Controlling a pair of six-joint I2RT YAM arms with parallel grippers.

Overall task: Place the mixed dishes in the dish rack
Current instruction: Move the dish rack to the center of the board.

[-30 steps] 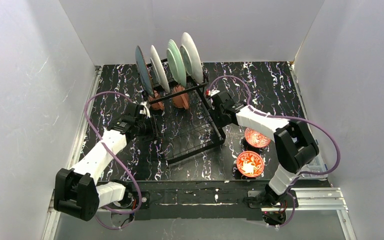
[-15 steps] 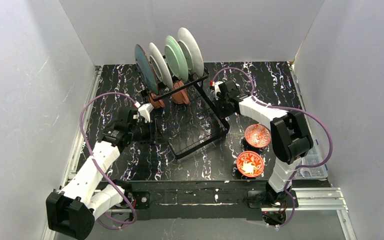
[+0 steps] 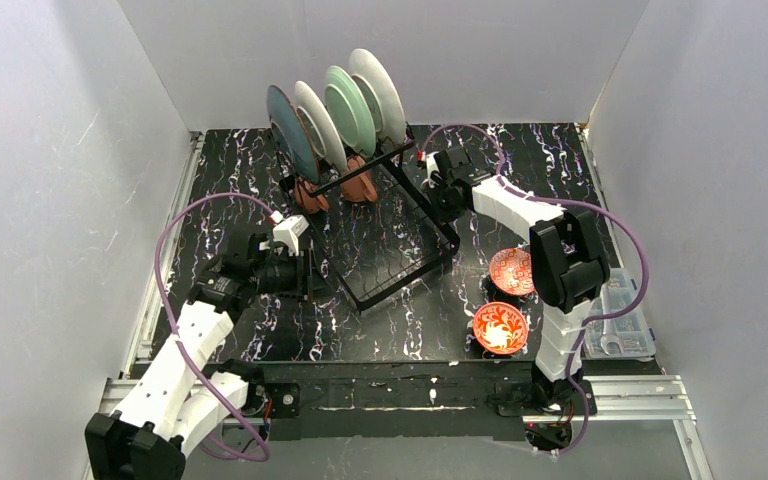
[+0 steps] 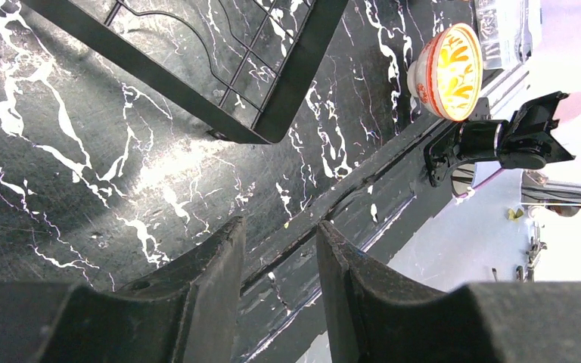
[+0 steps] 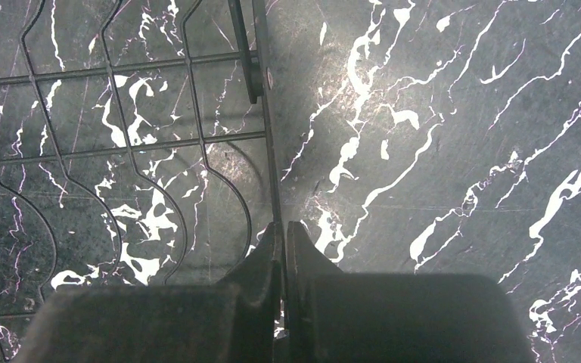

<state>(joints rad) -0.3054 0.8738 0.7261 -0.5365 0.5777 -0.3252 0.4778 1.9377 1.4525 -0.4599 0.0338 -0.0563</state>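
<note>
Left gripper jaws spread, nothing between them, hovering over the black marbled table just off the near-left corner of the dish rack. Right gripper jaws pressed together, with the rack's thin right edge wire running straight into the seam between the fingertips, so it looks pinched on that wire.

Rack sits skewed on the table. Four plates stand upright in the slots at its far end: dark teal plate, white plate, pale green plate, and a last pale plate whose true colour is hard to call. Two terracotta mugs sit low under the plates, partly hidden by a rack rail; can't tell exactly how they rest.

Two red-patterned bowls are on the table right of the rack, outside it, with the right arm just beside the farther one. A clear plastic box at the right edge is partly blocked; its contents are too small to read.
</note>
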